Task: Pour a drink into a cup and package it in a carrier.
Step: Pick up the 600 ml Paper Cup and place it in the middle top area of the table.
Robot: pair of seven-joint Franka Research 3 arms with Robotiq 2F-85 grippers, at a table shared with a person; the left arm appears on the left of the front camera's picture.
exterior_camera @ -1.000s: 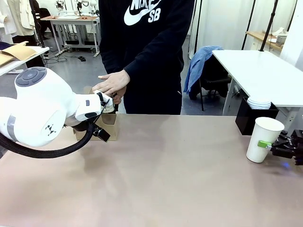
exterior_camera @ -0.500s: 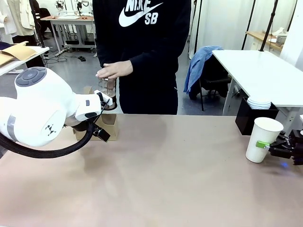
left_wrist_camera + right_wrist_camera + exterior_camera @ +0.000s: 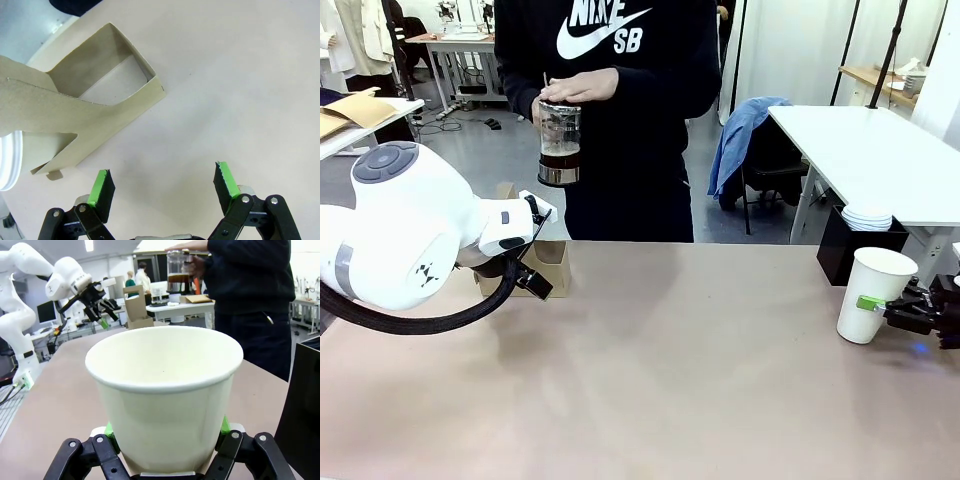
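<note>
The white paper cup stands lidless at the table's right, and my right gripper is shut on its lower wall. In the right wrist view the cup sits between the green pads and looks empty inside. The person holds a glass jug at chest height, with the dark drink in its lower part. The brown carrier rests at the far left, partly behind my left arm. My left gripper hangs open over bare table, just beside the carrier.
A black box with stacked white lids stands right behind the cup. My bulky left arm covers the table's left side. A white table and a chair with a blue garment stand beyond.
The person has lifted the jug from behind the carrier up to chest height. My right gripper has slid the cup slightly left. The left arm has stayed still.
</note>
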